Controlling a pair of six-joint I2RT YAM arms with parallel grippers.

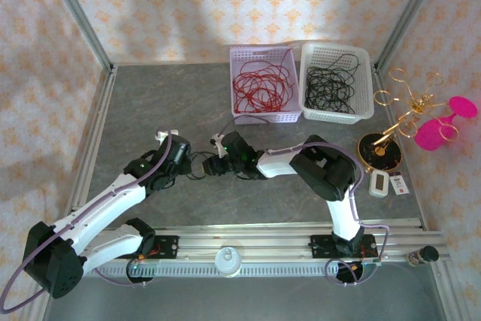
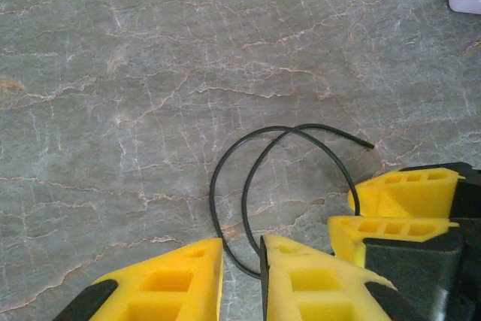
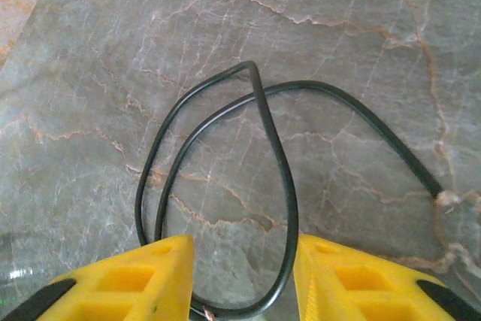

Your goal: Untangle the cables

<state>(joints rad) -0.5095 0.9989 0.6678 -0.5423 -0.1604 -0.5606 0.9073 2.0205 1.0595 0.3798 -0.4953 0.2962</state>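
A single black cable (image 2: 213, 186) lies curled in two loops on the grey stone-patterned table between my two grippers. My left gripper (image 2: 240, 242) stands narrowly open, and the cable runs into the gap beside its right finger. In the left wrist view the right gripper's fingers (image 2: 409, 189) sit just right of the loop. My right gripper (image 3: 244, 242) is partly open, with a loop of the cable (image 3: 289, 186) lying between its fingers and brushing the right one. From above, both grippers (image 1: 197, 163) (image 1: 216, 165) meet left of the table's centre. More cables fill two baskets at the back.
A lilac basket (image 1: 263, 118) holds red cables (image 1: 259, 84), and a white basket (image 1: 336, 117) holds black cables (image 1: 329, 84). A gold wire stand (image 1: 391, 137) with pink discs (image 1: 443, 124) stands at the right. A small white device (image 1: 379, 183) lies near it.
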